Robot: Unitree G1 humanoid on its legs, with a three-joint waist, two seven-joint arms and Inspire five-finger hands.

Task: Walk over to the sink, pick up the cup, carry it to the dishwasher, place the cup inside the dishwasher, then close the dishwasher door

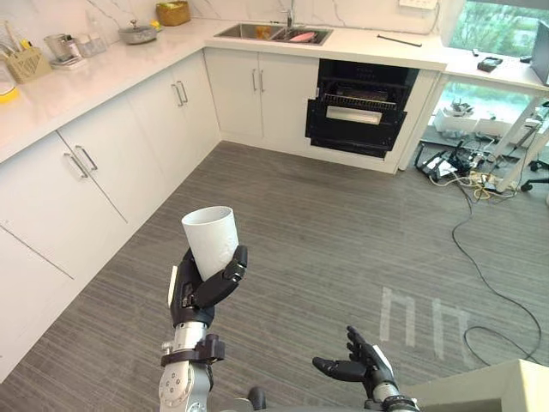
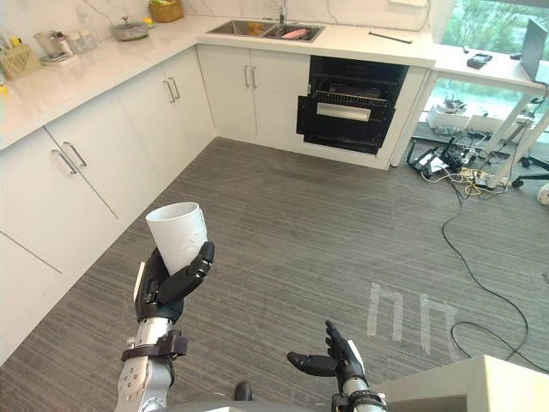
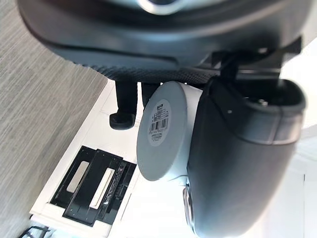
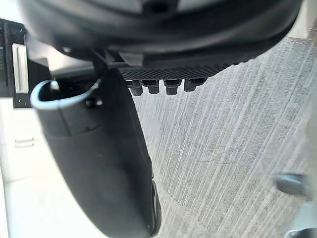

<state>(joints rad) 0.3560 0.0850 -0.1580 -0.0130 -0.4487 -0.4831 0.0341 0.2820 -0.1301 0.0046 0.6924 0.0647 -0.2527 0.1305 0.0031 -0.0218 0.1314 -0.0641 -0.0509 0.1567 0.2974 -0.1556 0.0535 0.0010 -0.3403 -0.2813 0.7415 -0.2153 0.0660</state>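
Observation:
A white cup stands upright in my left hand, whose fingers and thumb curl round its lower part, held above the grey floor. The left wrist view shows the cup's base with a barcode sticker, pressed between the thumb and fingers. My right hand hangs low at the bottom of the view, fingers relaxed and holding nothing. Across the floor the black dishwasher sits under the counter with its front open and a rack showing. The sink lies in the counter to its left.
White cabinets run along the left and back walls under a white counter carrying a pot, a basket and utensils. Cables and power strips lie on the floor at the right. A light table corner sits at bottom right.

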